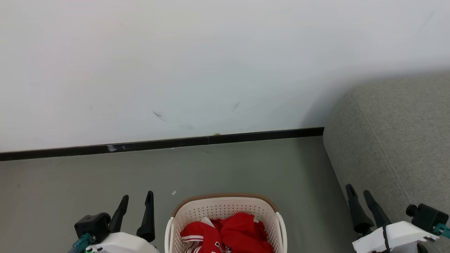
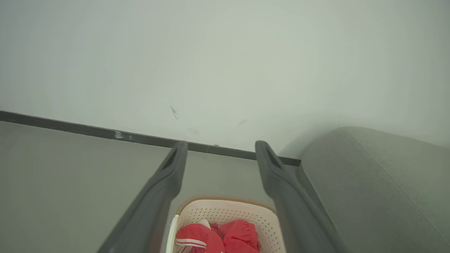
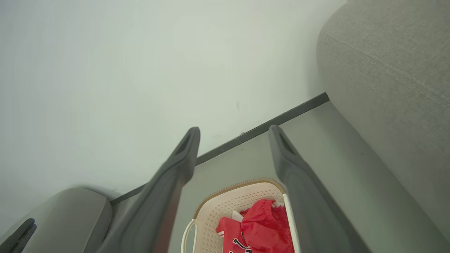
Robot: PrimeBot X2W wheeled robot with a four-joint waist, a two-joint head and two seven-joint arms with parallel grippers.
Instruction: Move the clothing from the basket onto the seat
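Clothing [image 1: 239, 228] in basket [image 1: 218, 209], lettering unreadable; left fingers [image 1: 148, 214], right fingers [image 1: 355, 207] spread wide, empty.

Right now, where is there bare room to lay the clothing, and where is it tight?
The seat shows bare fabric on top. Bare floor lies between basket and skirting board, and between basket and seat. Crowded: the basket, heaped with clothing, flanked by the open left gripper and right gripper.

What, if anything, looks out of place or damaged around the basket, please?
Nothing serious: the wall has dark scuffs, the baseboard has a pale scrape, and a small white scrap lies on the floor near the basket.
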